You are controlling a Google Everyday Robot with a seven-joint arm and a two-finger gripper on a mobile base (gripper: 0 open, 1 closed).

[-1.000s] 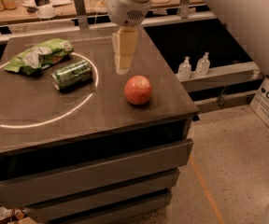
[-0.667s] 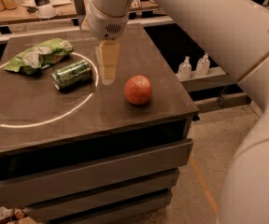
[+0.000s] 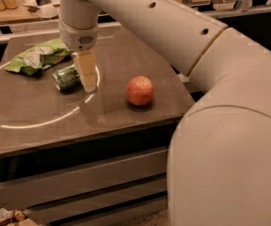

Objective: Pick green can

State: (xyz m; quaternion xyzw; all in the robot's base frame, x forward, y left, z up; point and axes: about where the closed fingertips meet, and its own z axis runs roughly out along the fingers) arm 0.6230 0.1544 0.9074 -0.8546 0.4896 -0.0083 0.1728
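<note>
The green can (image 3: 66, 77) lies on its side on the brown tabletop (image 3: 55, 121), left of centre, partly hidden behind the gripper's pale fingers. My gripper (image 3: 87, 74) hangs from the white arm directly over the can's right end, its tips still well above the table surface.
A crinkled green snack bag (image 3: 37, 58) lies just behind and left of the can. A red apple (image 3: 139, 90) sits to the right of the gripper. The table's front edge drops to drawers (image 3: 79, 182). A cluttered counter (image 3: 13, 4) stands at the back.
The arm has swung left and lowered, moving the gripper from above the table's middle to the can's right end. The arm now fills the right of the view.
</note>
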